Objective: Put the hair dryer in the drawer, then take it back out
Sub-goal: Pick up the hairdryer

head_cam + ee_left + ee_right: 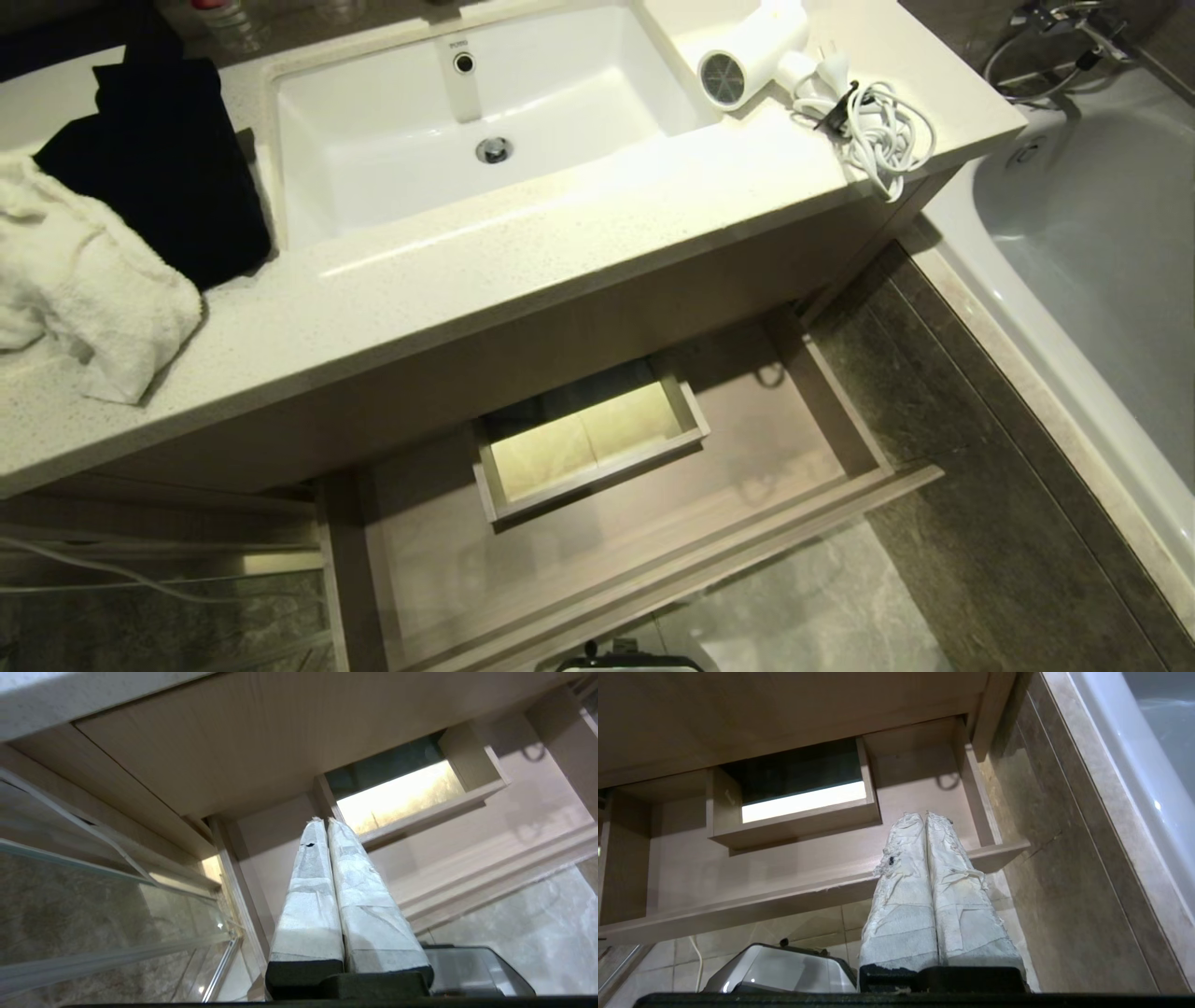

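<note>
The white hair dryer lies on the countertop right of the basin, its grey mesh grille facing me and its bundled cord beside it. Below the vanity the light wood drawer stands pulled out, with nothing in it around the boxed cut-out at its back. Neither arm shows in the head view. My left gripper is shut and empty, hanging low in front of the drawer near its left side. The right gripper is shut and empty too, low before the drawer near its right end.
A white towel and a black cloth lie on the counter left of the sink. A bathtub borders the vanity on the right. The drawer front juts out over the tiled floor. A glass panel stands at the left.
</note>
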### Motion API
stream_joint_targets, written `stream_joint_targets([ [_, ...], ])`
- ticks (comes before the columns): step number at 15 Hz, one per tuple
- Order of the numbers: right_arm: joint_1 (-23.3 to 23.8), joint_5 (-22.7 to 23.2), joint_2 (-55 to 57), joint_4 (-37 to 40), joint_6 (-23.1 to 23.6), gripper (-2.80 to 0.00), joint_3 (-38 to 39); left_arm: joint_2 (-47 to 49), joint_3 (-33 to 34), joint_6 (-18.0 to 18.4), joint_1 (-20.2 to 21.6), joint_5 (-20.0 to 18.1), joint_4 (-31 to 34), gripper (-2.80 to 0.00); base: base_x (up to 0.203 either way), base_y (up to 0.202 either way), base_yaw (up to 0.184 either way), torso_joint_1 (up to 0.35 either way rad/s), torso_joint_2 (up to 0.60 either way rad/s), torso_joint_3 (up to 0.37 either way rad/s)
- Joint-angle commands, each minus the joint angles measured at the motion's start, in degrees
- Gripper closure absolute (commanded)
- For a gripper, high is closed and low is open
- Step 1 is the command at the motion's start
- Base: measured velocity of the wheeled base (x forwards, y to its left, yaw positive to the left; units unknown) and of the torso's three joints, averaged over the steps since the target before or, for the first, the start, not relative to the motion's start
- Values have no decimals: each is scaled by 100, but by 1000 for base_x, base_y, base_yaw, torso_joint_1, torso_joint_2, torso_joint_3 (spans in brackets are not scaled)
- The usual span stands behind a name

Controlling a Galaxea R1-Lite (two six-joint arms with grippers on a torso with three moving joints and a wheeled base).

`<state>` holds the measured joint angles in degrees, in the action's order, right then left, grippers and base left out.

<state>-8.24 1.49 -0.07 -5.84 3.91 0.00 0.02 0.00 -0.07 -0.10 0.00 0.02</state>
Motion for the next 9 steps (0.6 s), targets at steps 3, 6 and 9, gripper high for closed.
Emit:
stream_joint_targets([
  [3,-2,1,-222,-5,-2,0,229,-2,9,-1,1,-9,-2,0,0,0,0,251,-85,155],
  [6,-2,1,-222,-1,-4,0,229,-2,0,-1,1,-6,1,0,0,0,0,323,-142,172],
  [9,-2,1,-222,4,4,0,229,-2,8,-1,1,-2,-1,0,0,0,0,342,-177,147],
])
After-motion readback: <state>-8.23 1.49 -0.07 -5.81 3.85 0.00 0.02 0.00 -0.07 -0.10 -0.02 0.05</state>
